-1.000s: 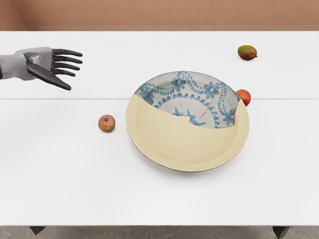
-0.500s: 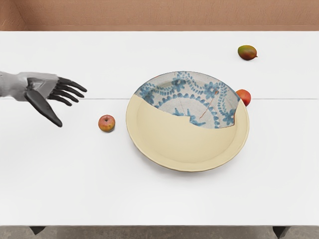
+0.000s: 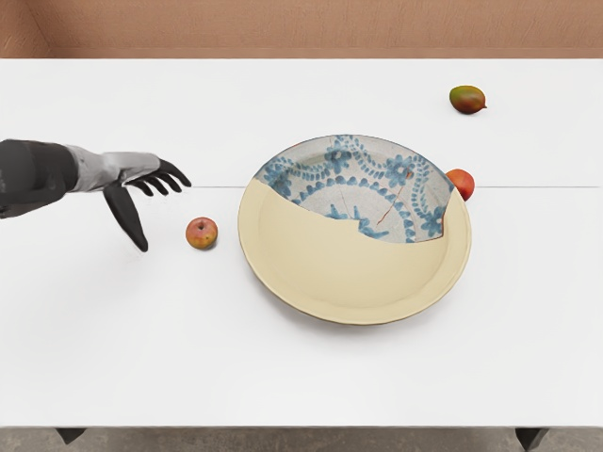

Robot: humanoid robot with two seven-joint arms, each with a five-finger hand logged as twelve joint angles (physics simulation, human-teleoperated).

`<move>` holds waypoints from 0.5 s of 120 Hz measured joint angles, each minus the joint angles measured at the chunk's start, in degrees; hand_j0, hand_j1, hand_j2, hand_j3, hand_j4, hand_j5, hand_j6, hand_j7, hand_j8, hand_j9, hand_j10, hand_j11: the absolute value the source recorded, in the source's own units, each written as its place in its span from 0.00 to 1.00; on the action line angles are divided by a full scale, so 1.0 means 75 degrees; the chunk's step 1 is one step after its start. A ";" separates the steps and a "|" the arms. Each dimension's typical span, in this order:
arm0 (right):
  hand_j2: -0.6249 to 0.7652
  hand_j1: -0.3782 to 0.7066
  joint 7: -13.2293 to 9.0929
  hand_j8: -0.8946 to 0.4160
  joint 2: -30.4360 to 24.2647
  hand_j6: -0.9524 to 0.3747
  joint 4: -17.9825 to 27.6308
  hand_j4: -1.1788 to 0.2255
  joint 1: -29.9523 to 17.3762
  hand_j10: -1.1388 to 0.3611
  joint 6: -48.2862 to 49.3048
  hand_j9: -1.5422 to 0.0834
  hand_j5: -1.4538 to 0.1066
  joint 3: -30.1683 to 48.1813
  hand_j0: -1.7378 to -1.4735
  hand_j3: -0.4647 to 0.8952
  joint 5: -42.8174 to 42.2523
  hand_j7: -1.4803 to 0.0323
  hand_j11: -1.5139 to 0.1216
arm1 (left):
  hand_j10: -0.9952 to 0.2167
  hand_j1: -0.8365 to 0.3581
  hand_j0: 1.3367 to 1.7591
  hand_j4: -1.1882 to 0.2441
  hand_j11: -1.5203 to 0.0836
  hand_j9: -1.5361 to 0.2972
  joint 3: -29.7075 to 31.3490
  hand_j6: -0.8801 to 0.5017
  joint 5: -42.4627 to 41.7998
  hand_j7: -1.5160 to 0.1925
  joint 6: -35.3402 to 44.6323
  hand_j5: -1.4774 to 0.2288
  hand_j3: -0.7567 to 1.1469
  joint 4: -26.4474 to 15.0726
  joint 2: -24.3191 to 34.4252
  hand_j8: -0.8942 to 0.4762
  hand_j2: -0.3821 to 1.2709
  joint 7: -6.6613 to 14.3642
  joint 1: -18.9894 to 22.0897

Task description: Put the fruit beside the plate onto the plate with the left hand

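Observation:
A small red-orange apple (image 3: pixel 201 233) lies on the white table just left of a wide plate (image 3: pixel 311 282), cream at the front and blue-patterned at the back. My left hand (image 3: pixel 146 193) reaches in from the left edge, open, its dark fingers spread and its thumb pointing down. It hovers a short way to the left of the apple and a little above it, touching nothing. A second red fruit (image 3: pixel 461 184) sits against the plate's far right rim, partly hidden by it.
A green-red mango (image 3: pixel 467 99) lies near the table's far right. The table's back edge meets a brown wall; its front edge runs along the bottom of the picture.
My left hand has come down and to the right, from the far left toward the apple, with more of the forearm now showing. The fruits and plate have not moved.

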 joint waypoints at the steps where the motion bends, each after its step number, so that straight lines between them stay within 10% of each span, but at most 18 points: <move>1: 0.44 0.06 0.0000 0.66 0.0000 0.69 0.0000 0.82 0.0000 0.74 0.0000 0.92 0.90 0.0000 0.30 0.34 0.0000 0.95 0.90 | 0.61 0.75 0.76 0.65 0.75 0.66 0.0035 0.46 0.0033 0.70 0.0069 0.68 0.40 0.0000 -0.0015 0.47 0.26 0.0025 -0.0025; 60: 0.44 0.06 0.0000 0.66 0.0000 0.69 0.0000 0.82 0.0008 0.74 -0.0002 0.92 0.90 0.0003 0.30 0.34 0.0000 0.95 0.90 | 0.61 0.74 0.76 0.65 0.74 0.66 0.1939 0.45 0.0357 0.69 0.2396 0.67 0.40 0.0153 -0.1349 0.46 0.26 0.0912 -0.0934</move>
